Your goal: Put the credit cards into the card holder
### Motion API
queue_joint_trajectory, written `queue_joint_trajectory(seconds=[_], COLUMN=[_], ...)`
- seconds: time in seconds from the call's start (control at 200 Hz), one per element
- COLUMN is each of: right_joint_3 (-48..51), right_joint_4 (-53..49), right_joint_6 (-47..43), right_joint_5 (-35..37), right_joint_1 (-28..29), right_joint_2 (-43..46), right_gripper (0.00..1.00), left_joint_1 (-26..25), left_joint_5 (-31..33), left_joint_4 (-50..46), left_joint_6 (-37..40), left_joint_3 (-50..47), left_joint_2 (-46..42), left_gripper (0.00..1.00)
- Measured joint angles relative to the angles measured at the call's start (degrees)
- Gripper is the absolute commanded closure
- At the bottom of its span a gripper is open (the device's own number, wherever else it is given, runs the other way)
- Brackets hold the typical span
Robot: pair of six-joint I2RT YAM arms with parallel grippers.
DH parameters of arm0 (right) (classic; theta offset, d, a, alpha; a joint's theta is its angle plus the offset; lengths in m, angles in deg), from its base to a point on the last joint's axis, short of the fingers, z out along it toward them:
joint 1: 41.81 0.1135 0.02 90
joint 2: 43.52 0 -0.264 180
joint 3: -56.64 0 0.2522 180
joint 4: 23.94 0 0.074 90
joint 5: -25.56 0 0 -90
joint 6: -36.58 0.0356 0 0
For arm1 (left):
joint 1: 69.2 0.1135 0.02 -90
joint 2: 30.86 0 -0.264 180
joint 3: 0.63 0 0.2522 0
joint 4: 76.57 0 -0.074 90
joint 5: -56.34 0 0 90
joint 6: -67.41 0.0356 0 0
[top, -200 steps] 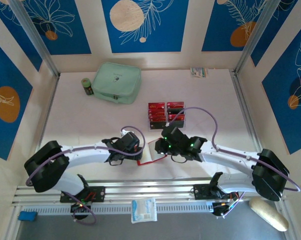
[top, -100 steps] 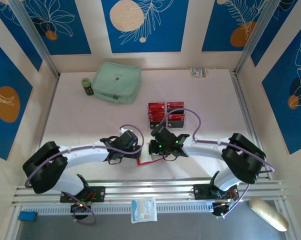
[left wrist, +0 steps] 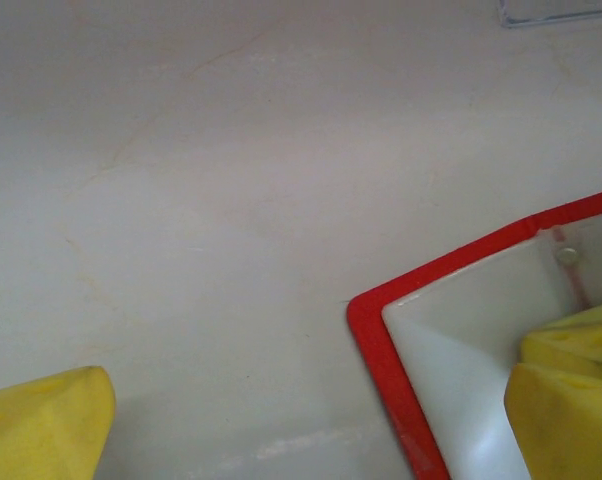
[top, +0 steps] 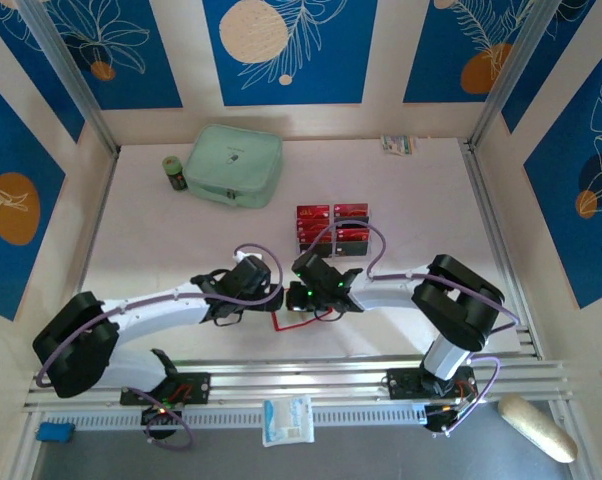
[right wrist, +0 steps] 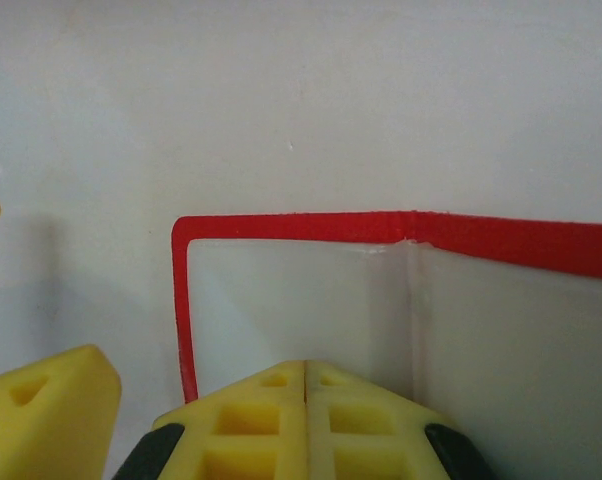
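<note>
With the wallet [right wrist: 281, 300] lying open on the surface [left wrist: 231, 150] between both arms, the clenched, empty right end effector [right wrist: 306, 368] should pin its inside lightly while the released left end effector [left wrist: 303, 412], straddling a corner, hovers above it, the cards [top: 331, 228] well behind.

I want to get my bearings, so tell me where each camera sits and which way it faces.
Top: fixed above and behind the arms, looking down at the table; both arms show.
Left wrist: on the left arm, facing down at a corner of the wallet; the left pincer open at the bottom.
Right wrist: on the right arm, facing down into the wallet; the right pincer shut, bottom centre.
Both wrist views share the wallet.
</note>
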Motion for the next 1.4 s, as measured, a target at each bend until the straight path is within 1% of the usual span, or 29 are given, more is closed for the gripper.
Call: queue_joint_trajectory(seconds=[0.17, 0.34, 0.515, 0.62, 0.81, 1.155, 1.4], right_joint_3=[0.0, 0.0, 0.3, 1.4, 3.5, 10.6, 14.9], right_joint_4=[0.4, 0.5, 0.4, 0.3, -0.1, -0.7, -1.0], right_joint_6=[0.5, 1.0, 1.4, 1.4, 1.4, 1.4, 2.8], right_joint_5=[-0.2, -0.3, 0.0, -0.1, -0.1, -0.1, 0.7], right_joint_1=[0.1, 0.1, 0.0, -0.1, -1.7, -5.7, -5.9], right_joint_2=[0.0, 0.0, 0.3, 2.8, 7.9, 11.0, 16.0], right_gripper=[1.00, 1.00, 1.00, 0.99, 0.98, 0.99, 1.00], left_joint_1=[0.0, 0.1, 0.1, 0.1, 0.0, 0.0, 0.1], left_joint_5=[-1.1, -2.2, -0.9, 0.4, 1.0, 1.1, 1.0], left_joint_4=[0.7, 4.2, 5.2, 5.3, 4.5, 2.3, 0.5], left_joint_6=[-3.3, -7.3, -8.6, -8.8, -8.8, -8.1, -6.2], left_joint_3=[-0.1, -2.1, -2.3, -2.0, -1.2, 0.6, 2.1], left_joint_2=[0.3, 3.1, 4.6, 6.2, 7.6, 9.2, 10.3], left_gripper=[0.00, 0.00, 0.00, 0.00, 0.00, 0.00, 0.00])
